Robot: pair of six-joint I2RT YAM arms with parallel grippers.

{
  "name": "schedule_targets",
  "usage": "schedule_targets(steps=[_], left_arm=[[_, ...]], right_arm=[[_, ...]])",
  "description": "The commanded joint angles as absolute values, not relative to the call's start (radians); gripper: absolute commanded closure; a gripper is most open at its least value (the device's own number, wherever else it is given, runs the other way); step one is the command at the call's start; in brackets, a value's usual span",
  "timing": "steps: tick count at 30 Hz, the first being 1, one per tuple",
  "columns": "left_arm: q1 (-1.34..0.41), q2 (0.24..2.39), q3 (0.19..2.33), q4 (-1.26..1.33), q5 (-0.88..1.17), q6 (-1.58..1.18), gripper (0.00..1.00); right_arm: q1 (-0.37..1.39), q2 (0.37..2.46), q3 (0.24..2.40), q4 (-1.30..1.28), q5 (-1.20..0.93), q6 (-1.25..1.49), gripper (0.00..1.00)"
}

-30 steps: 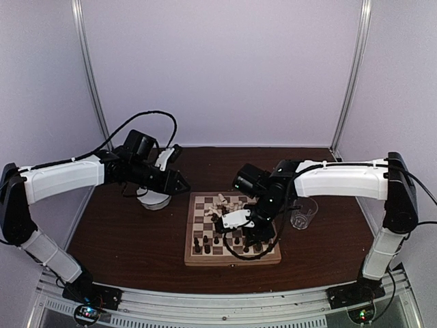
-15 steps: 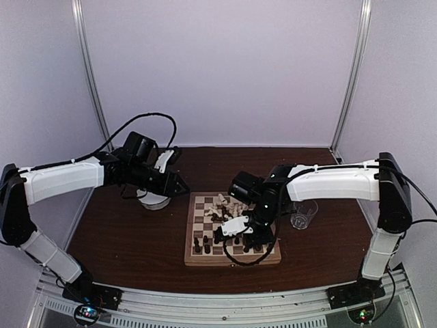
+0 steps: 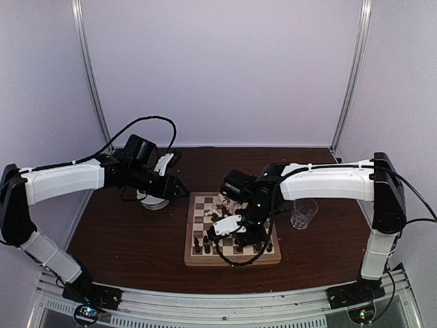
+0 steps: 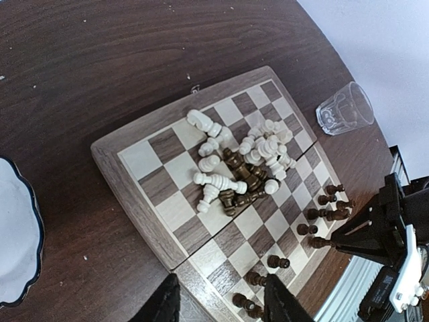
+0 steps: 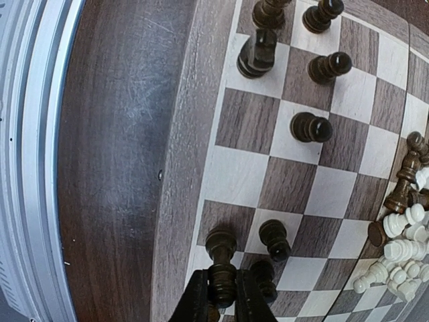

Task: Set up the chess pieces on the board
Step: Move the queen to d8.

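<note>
Chess pieces [image 4: 221, 182], dark brown and cream wood, lie heaped mid-board on the checked wooden chessboard [image 4: 142, 159]. The right hand [image 5: 219, 302] is clenched on one dark brown piece [image 5: 222, 270] in the board's edge row. The left hand [image 4: 221, 302] is part-spread and empty.

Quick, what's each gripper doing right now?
Left gripper: open, holding nothing.
Right gripper: closed on a dark chess piece.
</note>
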State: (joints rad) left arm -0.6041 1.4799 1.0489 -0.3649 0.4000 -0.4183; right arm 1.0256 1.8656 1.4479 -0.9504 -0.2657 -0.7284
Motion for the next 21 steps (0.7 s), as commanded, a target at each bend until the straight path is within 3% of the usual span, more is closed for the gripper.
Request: schedule_targets(steps=[1, 9, 14, 21], left_arm=[[-0.608, 1.450, 1.036, -0.316, 0.412, -0.426, 0.57], [-0.608, 1.445, 1.025, -0.311, 0.412, -0.428, 0.57], [-0.609, 1.445, 1.022, -0.303, 0.415, -0.434, 0.57], [-0.609, 1.453, 1.028, -0.299, 0.420, -0.436, 0.57]], right_arm=[[1.043, 1.897, 1.484, -0.981, -0.255, -0.723, 0.94], [1.048, 1.923, 1.498, -0.986, -0.228, -0.717, 0.93], [1.049, 1.917, 1.499, -0.983, -0.221, -0.710, 0.80], [1.050, 1.858, 1.520, -1.022, -0.230, -0.701, 0.73]])
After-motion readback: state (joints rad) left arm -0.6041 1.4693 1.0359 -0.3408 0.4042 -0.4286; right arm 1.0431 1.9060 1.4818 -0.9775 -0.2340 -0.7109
